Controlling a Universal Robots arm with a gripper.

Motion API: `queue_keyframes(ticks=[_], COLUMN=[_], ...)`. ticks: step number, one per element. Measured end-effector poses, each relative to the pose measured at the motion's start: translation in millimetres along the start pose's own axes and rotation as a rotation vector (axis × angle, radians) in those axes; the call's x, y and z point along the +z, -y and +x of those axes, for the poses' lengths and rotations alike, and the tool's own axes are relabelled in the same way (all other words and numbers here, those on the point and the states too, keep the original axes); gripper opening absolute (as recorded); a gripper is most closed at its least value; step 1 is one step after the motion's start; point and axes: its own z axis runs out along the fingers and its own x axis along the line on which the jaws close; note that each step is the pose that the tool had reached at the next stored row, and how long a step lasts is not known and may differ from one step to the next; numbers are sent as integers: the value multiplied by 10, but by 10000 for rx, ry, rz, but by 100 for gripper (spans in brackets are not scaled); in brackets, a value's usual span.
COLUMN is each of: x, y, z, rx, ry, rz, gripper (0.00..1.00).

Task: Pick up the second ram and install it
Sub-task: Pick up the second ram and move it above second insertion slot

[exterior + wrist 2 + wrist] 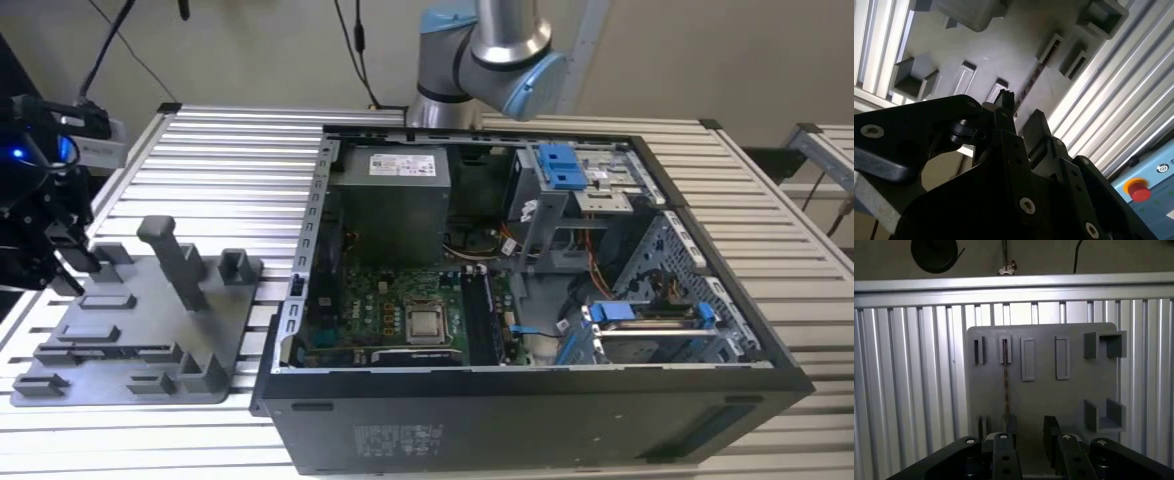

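Gripper (1031, 427) hovers, jaws apart, over the tray (1074, 395); we fear one finger (1011, 426), seemingly above the second ram (1005, 385), striking it.

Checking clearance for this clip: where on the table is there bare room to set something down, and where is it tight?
Bare table lies between the grey tray and the far edge, and on the exterior view's right of the computer case. Crowded: the tray itself, where the second ram stands in a slot, with the pincer over it.
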Motion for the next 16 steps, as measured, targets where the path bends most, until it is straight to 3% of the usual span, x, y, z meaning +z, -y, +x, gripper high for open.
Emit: queue_keyframes(ticks=[16], x=[155], y=[0], z=[6], rx=[0], ry=[2], rz=[1], gripper=[36])
